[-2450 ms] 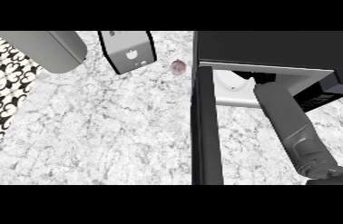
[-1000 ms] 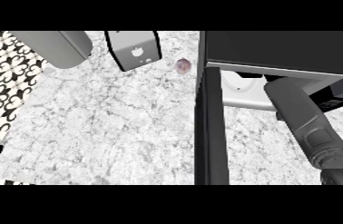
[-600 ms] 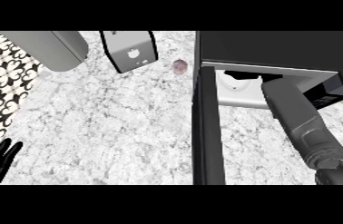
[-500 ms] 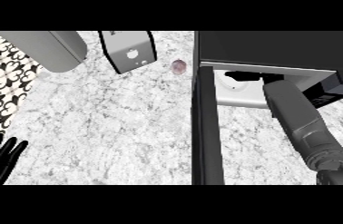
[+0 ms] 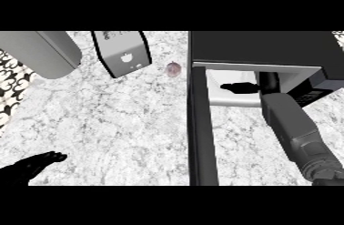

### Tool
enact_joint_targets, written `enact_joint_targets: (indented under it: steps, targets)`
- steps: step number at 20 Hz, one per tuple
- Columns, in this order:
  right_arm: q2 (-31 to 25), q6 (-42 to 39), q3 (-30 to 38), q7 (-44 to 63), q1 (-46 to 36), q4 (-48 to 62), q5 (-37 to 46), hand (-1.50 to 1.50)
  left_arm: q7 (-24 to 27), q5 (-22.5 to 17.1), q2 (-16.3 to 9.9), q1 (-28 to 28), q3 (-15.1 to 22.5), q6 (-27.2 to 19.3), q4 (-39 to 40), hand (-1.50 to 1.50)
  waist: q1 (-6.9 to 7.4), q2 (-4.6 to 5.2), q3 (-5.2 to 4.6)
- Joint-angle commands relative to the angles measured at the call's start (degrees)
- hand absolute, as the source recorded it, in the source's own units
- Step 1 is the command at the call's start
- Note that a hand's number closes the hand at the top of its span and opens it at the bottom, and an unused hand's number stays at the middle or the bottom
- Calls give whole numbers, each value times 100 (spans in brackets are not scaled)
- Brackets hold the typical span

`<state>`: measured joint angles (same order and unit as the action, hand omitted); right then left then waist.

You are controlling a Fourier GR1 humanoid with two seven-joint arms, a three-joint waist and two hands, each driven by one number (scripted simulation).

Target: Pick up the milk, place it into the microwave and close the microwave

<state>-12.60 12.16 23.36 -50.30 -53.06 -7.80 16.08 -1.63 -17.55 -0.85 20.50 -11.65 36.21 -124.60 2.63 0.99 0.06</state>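
My right hand (image 5: 240, 87) is inside the microwave (image 5: 259, 51), fingers loose and empty. I can't see the milk. I'd withdraw straight, clear of the open door (image 5: 201, 137). Left hand (image 5: 30, 168) rests open.

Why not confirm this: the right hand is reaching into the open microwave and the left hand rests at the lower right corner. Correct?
Not quite. The head view shows the left hand resting at the lower left corner, not the right. The rest holds: the right hand is reaching into the open microwave.
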Motion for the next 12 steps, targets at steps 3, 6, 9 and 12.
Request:
enact_joint_targets:
  steps: [3, 6, 9, 12]
  targets:
    - [81, -1175, 125, -423, 615, -45, -281, -150, -529, -143, 48, 21, 445, -106, -360, 150, -193, -73, 3]
    - [231, -1497, 142, -460, 816, -183, -412, -150, -367, 239, 83, -354, 583, -277, 91, 150, -274, -97, -4]
    - [4, -1968, 42, -633, 1244, -317, -399, -150, -541, 338, 84, -213, 1149, -490, -39, 150, -320, -115, -5]
    - [420, -1728, -14, -657, 1578, -564, -469, -150, -695, 548, 85, -130, 1543, -726, -183, 150, -370, -143, -9]
